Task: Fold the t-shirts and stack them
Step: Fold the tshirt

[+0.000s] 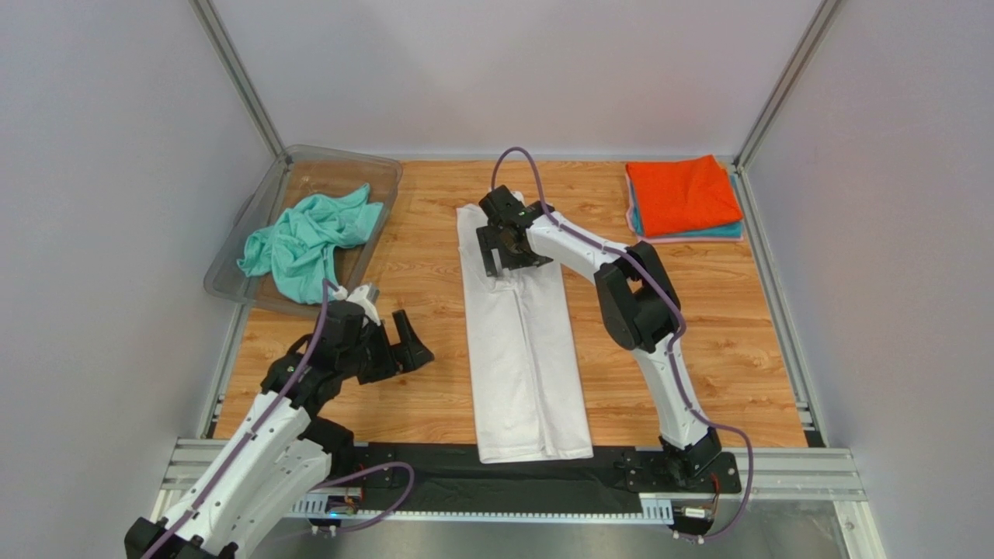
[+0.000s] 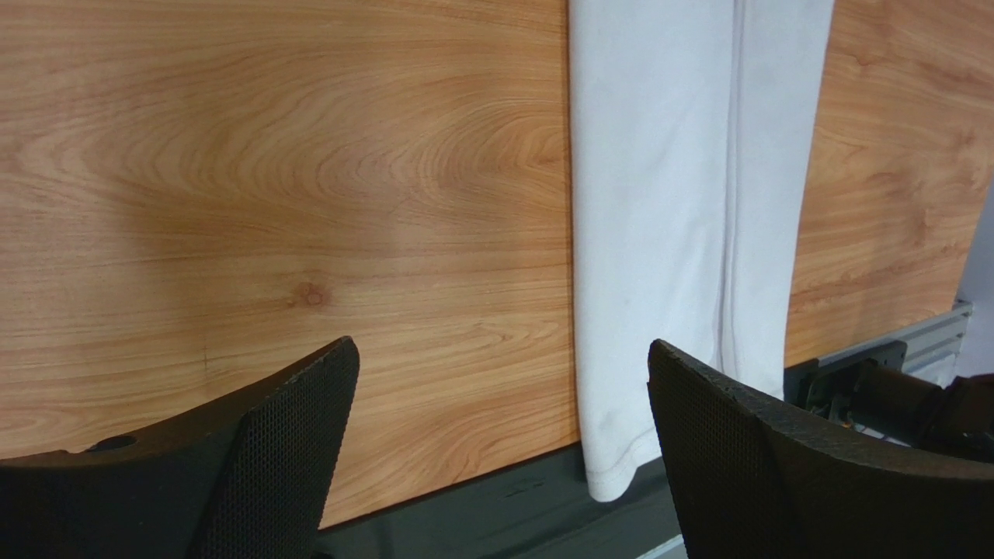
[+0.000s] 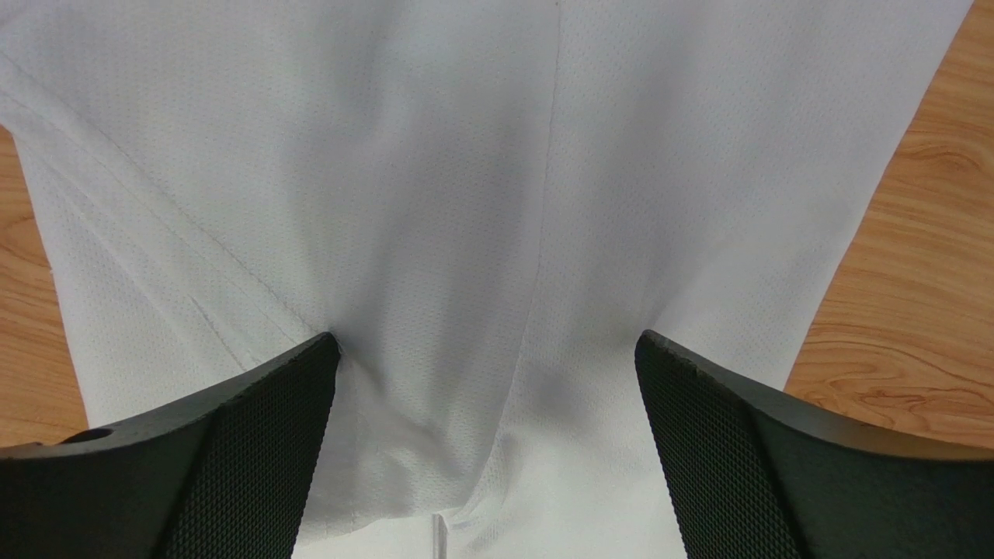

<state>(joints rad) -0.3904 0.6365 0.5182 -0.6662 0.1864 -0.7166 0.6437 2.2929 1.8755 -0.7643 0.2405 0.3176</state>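
A large white t-shirt lies in the middle of the table, folded lengthwise into a long strip; its hem hangs over the near edge. My right gripper stands open at its far end, the fingers spread over the white cloth, which puckers a little between them. My left gripper hovers open and empty over bare wood left of the strip; the left wrist view shows the white t-shirt ahead of the open jaws. A mint-green t-shirt lies crumpled in the tray. An orange t-shirt sits folded on a teal one at the back right.
The clear plastic tray stands at the back left corner. A black strip and metal rails run along the near edge, and grey walls close in the table on three sides.
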